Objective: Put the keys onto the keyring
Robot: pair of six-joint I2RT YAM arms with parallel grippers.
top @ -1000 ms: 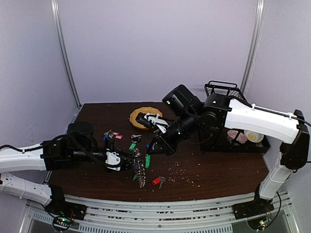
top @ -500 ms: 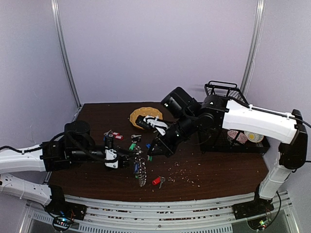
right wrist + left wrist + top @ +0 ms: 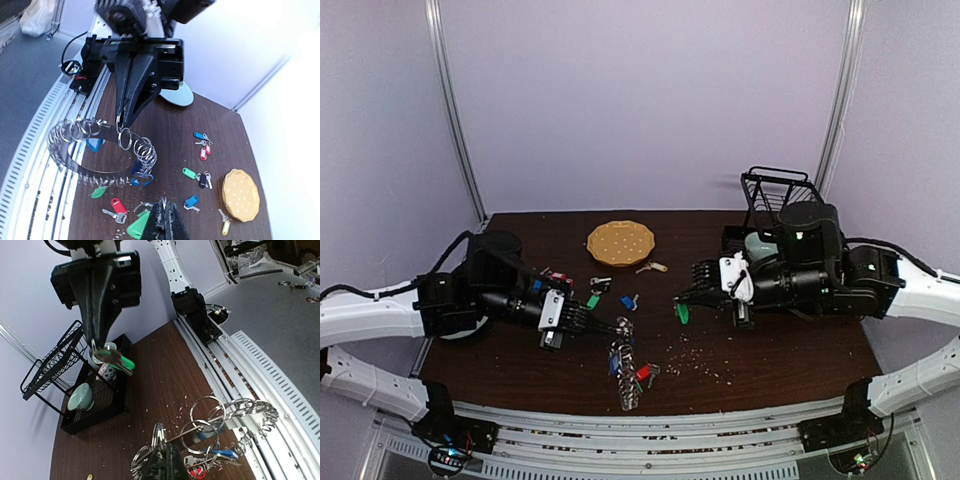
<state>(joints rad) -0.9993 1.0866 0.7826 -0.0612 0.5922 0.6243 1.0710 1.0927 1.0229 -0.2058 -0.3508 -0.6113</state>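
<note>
My left gripper (image 3: 616, 325) is shut on the wire of the keyring (image 3: 625, 368), which hangs from it near the table's front edge, fringed with small rings and keys. In the left wrist view the gripper (image 3: 167, 451) clamps the wire, and the ring's loops (image 3: 240, 407) fan out to the right. My right gripper (image 3: 680, 298) faces it, shut on a green-tagged key (image 3: 682, 313). The right wrist view shows that tag (image 3: 136, 227) beside the gripper (image 3: 164, 214). Loose keys (image 3: 202, 142) with blue, red and green tags lie on the table.
A yellow-orange round plate (image 3: 620, 240) sits at the back centre with a yellow-tagged key (image 3: 653, 267) beside it. A black wire rack (image 3: 775, 190) holding a cup stands at the back right. Crumbs (image 3: 698, 355) are scattered on the dark wooden table (image 3: 790, 350).
The right arm has swung back to the right and lowered, carrying the green-tagged key with it. The left gripper has moved right and forward with the keyring.
</note>
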